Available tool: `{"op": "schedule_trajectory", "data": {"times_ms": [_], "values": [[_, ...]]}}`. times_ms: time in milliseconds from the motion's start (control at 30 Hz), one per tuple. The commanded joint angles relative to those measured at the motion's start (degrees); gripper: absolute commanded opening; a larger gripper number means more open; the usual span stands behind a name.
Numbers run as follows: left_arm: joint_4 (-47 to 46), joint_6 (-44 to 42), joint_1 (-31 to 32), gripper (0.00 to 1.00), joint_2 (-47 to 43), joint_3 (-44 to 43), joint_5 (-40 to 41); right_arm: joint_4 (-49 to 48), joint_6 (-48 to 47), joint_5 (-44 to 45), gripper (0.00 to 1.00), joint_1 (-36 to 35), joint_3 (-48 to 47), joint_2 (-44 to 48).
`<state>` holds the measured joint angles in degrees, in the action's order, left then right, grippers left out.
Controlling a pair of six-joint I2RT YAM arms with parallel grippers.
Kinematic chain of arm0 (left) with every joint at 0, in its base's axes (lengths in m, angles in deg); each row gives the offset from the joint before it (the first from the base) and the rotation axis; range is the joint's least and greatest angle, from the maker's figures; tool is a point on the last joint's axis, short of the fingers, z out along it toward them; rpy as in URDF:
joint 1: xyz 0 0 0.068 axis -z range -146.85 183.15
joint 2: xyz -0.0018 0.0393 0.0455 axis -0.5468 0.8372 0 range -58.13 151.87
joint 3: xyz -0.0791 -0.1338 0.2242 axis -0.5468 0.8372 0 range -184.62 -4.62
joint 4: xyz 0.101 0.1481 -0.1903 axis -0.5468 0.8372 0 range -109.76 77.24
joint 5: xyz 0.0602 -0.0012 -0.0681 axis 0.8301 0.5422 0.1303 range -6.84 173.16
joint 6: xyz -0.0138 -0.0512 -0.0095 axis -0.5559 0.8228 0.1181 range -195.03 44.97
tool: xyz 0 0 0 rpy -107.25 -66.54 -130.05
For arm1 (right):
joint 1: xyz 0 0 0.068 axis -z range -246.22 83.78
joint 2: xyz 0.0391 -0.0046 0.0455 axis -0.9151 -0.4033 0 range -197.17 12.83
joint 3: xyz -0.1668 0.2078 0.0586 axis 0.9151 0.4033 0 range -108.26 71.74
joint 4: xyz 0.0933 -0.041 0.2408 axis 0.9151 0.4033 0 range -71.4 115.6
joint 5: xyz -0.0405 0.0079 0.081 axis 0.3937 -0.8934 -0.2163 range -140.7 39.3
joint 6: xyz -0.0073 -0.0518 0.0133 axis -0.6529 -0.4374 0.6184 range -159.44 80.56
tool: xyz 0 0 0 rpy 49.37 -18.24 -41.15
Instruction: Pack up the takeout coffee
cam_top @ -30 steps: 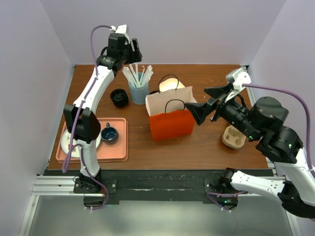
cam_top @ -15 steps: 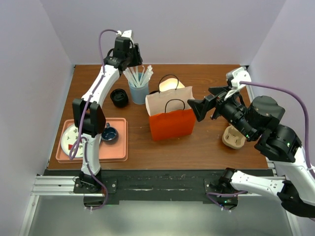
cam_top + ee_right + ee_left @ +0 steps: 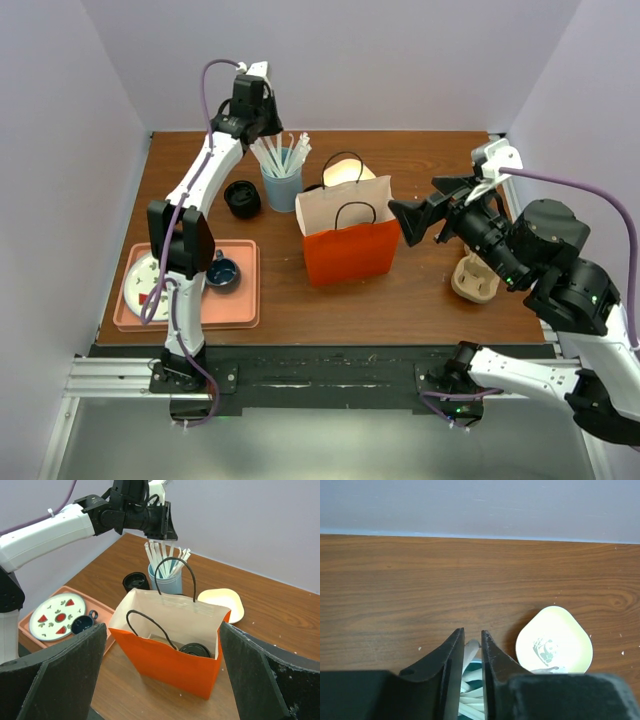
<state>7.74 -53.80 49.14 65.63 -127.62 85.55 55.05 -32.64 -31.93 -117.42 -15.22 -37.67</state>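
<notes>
My black plastic fingers look matt; the brown wooden desk shows smooth grain; the orange paper bag is matt.

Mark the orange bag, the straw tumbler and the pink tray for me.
orange bag [image 3: 348, 255]: top external view, on its front orange face.
straw tumbler [image 3: 282, 192]: top external view, on the light blue side wall.
pink tray [image 3: 235, 305]: top external view, on the bare near-right corner.
</notes>
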Motion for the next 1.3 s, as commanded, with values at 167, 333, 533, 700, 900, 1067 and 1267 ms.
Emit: {"op": "schedule_trajectory", "data": {"times_ms": [167,333,533,700,900,1067,1267], "values": [[-1.31,-1.55,-0.52,0.0,-3.96,-4.08,1.74,-2.43,-0.92,3.03,0.99,0.14,1.35,1.98],[-0.26,-0.24,-0.52,0.0,-9.5,-5.67,2.18,-2.87,-2.06,3.65,0.99,0.14,1.88,2.42],[2.28,2.66,-0.52,0.0,-18.55,-5.76,0.08,-2.96,-3.03,4.61,0.99,0.14,2.23,3.13],[3.43,3.9,-0.52,0.0,-27.42,-5.67,-2.13,-3.22,-3.29,5.23,0.99,0.14,2.85,3.83],[5.19,5.22,-0.52,0.0,-35.07,-5.94,-7.66,-2.79,-1.98,4.44,0.99,0.14,3.46,4.71],[3.43,8.9,-0.52,0.0,-39.03,-4.1,-18.37,-2.78,-0.92,4.18,0.99,0.05,4.69,6.11],[-5.87,17.25,-0.08,0.0,-46.32,12.06,-30.16,-2.78,-0.57,4.87,0.99,0.14,6.27,7.34]]}}
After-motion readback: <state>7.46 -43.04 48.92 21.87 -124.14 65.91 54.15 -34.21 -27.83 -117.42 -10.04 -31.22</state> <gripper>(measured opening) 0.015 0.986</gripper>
